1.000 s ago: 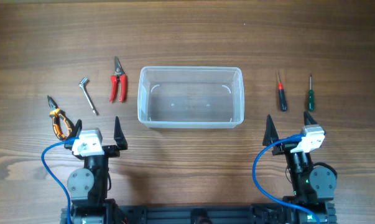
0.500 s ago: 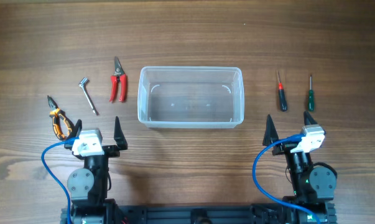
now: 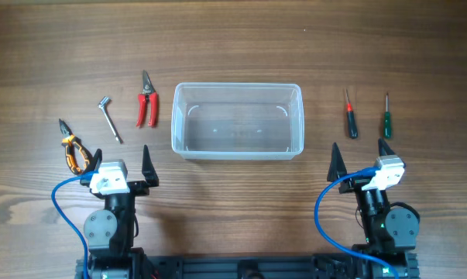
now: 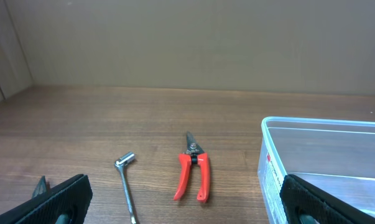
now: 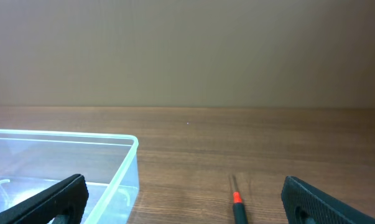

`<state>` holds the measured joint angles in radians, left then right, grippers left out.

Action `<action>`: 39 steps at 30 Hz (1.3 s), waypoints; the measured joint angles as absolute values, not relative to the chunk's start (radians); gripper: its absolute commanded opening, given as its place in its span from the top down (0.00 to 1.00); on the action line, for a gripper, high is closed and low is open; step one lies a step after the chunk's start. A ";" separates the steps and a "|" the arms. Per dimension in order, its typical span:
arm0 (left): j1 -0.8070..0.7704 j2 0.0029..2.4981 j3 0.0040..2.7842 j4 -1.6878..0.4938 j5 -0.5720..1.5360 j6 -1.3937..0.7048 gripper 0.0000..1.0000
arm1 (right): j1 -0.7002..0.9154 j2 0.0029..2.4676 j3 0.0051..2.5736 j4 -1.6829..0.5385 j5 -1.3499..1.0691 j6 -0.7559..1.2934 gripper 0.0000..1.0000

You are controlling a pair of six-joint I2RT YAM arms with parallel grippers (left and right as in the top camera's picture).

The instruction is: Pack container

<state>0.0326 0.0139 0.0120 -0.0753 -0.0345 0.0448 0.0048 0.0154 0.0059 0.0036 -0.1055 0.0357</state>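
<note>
- On the worktop point(image 3: 233, 39), midway between the arms, the container point(image 3: 238, 85) sits empty. Anything shifted lately?
- Nothing in the past second. Left end effector point(image 3: 121, 159) and right end effector point(image 3: 360, 151) stay spread wide, empty. Packing hasn't started; pliers point(image 3: 74, 151), wrench point(image 3: 109, 118), cutters point(image 3: 146, 105), red screwdriver point(image 3: 350, 116) and green screwdriver point(image 3: 386, 118) lie outside.
- Surroundings?
- Brown wood grain, plain beige wall point(image 4: 187, 43).

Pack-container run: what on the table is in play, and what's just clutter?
In play:
- container, empty
- probably what gets packed: red-handled snips, L-shaped wrench, orange pliers, red screwdriver, green screwdriver

Lying about:
- no other loose item visible, only the wooden table
</note>
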 measured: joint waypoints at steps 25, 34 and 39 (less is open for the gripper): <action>0.033 0.014 0.012 -0.075 -0.035 0.045 0.00 | 0.005 0.015 0.006 0.004 -0.105 0.036 0.00; 0.033 0.014 0.012 -0.075 -0.035 0.045 0.00 | 0.005 0.015 0.006 0.004 -0.105 0.036 0.00; 0.033 0.014 0.012 -0.058 -0.035 0.057 0.00 | 0.005 0.015 0.006 0.003 -0.105 0.036 0.00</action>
